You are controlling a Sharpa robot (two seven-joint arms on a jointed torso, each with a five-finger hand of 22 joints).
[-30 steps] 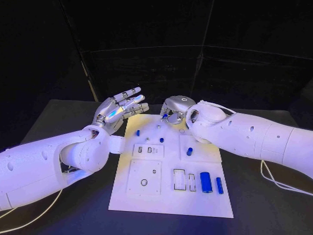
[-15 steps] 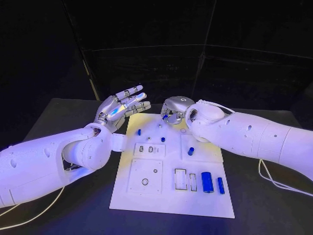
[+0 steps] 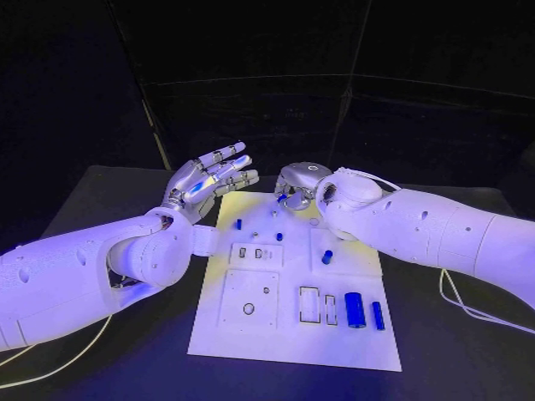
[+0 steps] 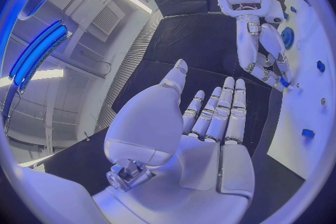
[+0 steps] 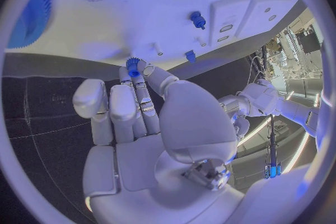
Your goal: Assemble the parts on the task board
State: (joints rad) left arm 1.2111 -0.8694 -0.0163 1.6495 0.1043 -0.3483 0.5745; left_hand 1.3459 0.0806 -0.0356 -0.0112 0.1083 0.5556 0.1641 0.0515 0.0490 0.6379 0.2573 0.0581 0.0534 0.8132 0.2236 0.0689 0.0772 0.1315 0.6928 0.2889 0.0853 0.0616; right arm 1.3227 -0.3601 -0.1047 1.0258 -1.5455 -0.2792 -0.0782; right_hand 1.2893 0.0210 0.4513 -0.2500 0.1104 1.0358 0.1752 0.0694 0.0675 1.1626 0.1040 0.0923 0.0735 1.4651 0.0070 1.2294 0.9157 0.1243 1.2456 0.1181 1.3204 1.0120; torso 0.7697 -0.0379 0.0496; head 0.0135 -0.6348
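- No brand, label or writing can be read on the task board [image 3: 294,334] or on the arms
- Left hand [image 3: 207,183] is lifted above the far left corner of the board, palm up and turned toward the board, fingers straight and a bit spread, holding nothing
- In left wrist view the same: left hand fingers [image 4: 218,112] lie straight side by side with small gaps, thumb stands apart, palm is free
- Right hand [image 3: 299,189] is over the far edge of the board, back of the hand up, fingers curled down to the plate
- In right wrist view the right hand fingertips [image 5: 142,70] pinch a small blue toothed part [image 5: 133,64], thumb against one finger; other fingers lie close beside them, pressed together
- This pinched part is just at the far edge of the board; I cannot tell if it touches the plate
- A blue gear [image 5: 31,17] lies on the board near the right hand, in right wrist view
- On the board near side, right: a big blue cylinder [image 3: 354,310] and a thin blue pin [image 3: 377,315] lie side by side, close but apart
- A small blue peg [image 3: 327,256] is at mid board, 2 more small blue pieces [image 3: 237,224] nearer the hands, at the far part of the plate
- White cable [image 3: 479,313] lies on the black table [image 3: 461,368], right of the board
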